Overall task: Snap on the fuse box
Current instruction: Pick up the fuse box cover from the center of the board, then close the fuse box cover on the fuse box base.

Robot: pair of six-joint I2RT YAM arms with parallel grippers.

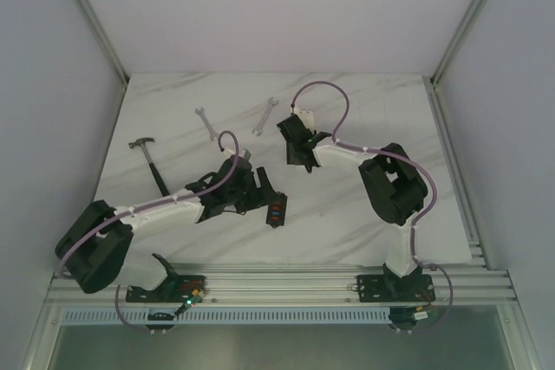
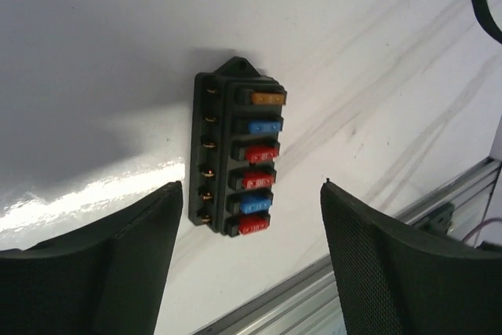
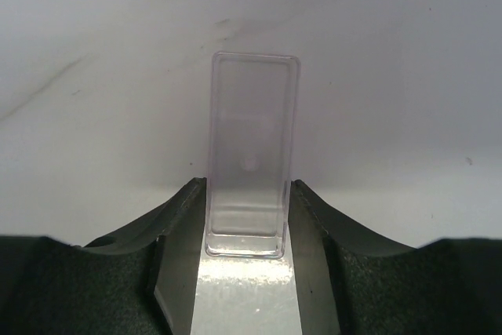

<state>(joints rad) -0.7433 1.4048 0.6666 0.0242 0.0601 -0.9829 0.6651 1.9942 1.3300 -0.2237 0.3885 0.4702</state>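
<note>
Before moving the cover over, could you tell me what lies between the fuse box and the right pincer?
In the top external view, only bare table separates the fuse box from the right pincer, which holds the clear cover.

Up top, the clear cover point(image 3: 251, 154) is too small to spot in the right gripper point(image 1: 299, 149) (probably there), and the fuse box point(image 1: 275, 211) fuses are mere specks.

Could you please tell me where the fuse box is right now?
The fuse box lies on the table, toward its near edge in the top view, just off the tips of the open left pincer.
</note>
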